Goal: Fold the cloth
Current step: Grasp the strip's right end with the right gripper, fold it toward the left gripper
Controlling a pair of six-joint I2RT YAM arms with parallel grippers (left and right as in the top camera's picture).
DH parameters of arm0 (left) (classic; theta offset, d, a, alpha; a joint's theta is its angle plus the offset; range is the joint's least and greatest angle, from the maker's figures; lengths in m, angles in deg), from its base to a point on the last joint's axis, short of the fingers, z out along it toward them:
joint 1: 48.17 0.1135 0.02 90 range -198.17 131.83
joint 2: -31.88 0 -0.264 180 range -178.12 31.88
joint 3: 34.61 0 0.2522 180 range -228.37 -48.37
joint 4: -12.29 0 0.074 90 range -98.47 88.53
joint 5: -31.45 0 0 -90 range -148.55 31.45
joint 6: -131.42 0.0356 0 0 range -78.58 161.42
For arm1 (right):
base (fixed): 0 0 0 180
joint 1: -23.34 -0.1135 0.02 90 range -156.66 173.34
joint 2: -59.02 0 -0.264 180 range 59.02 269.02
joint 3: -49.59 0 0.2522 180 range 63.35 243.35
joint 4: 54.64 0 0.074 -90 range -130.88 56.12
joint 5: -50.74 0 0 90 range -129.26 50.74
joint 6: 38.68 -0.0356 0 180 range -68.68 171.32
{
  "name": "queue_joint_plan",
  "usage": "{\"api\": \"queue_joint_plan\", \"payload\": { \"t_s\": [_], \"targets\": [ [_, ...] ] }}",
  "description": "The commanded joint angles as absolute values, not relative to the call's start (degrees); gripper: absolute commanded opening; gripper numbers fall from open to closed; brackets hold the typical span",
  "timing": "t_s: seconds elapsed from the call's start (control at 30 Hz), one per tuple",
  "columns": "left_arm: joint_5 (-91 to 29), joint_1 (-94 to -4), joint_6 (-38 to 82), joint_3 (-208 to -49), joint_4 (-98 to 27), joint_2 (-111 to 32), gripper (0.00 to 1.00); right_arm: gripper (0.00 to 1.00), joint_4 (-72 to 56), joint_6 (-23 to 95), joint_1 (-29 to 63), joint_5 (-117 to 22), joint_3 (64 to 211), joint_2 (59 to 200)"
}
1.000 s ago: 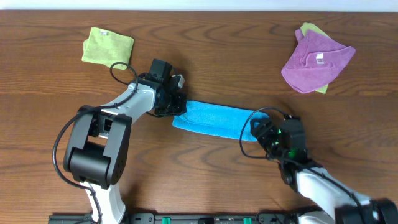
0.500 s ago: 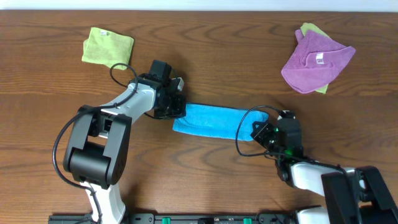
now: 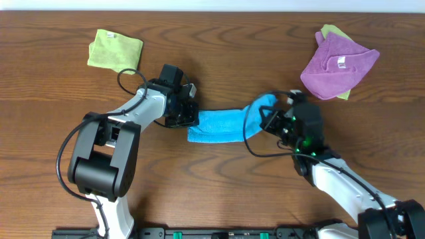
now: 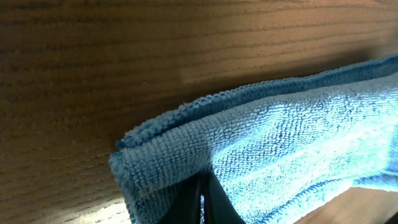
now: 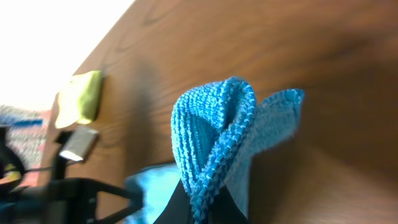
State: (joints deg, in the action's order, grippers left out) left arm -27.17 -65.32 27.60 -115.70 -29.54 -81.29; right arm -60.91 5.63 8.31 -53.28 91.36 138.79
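The bright blue cloth (image 3: 222,123) lies folded into a long strip in the middle of the table. My left gripper (image 3: 188,115) is shut on its left end, pressed down at the table; in the left wrist view my dark fingertips (image 4: 205,205) show in front of the cloth. My right gripper (image 3: 269,113) is shut on the cloth's right end, which is lifted off the table and bent back toward the left. In the right wrist view that bunched end (image 5: 214,134) stands up from between my fingers (image 5: 202,208).
A light green cloth (image 3: 115,50) lies at the back left. A purple cloth (image 3: 337,64) lies on another green one at the back right. The table is brown wood (image 3: 219,53). The left arm's base (image 3: 145,233) stands at the front left.
My right gripper has shut on the cloth's right end, raised it and carried it left and toward the back. The strip looks shorter now. The left gripper has not moved.
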Motion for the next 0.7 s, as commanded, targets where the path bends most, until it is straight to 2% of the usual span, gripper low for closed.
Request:
{"api": "queue_joint_plan", "payload": {
  "t_s": [0.0, 0.23, 0.67],
  "targets": [
    [-27.0, -65.5, 27.0, -115.7, -29.6, -82.6, 0.06, 0.01, -60.6, 7.3, 5.1, -53.6, 94.7, 139.6],
    [-27.0, -65.5, 27.0, -115.7, -29.1, -82.6, 0.06, 0.01, -60.6, 7.3, -1.3, -53.2, 101.2, 147.9],
    [-27.9, -64.0, 27.1, -117.6, -28.4, -82.4, 0.06, 0.01, -60.5, 7.5, -7.6, -57.8, 111.2, 160.7]
  ]
}}
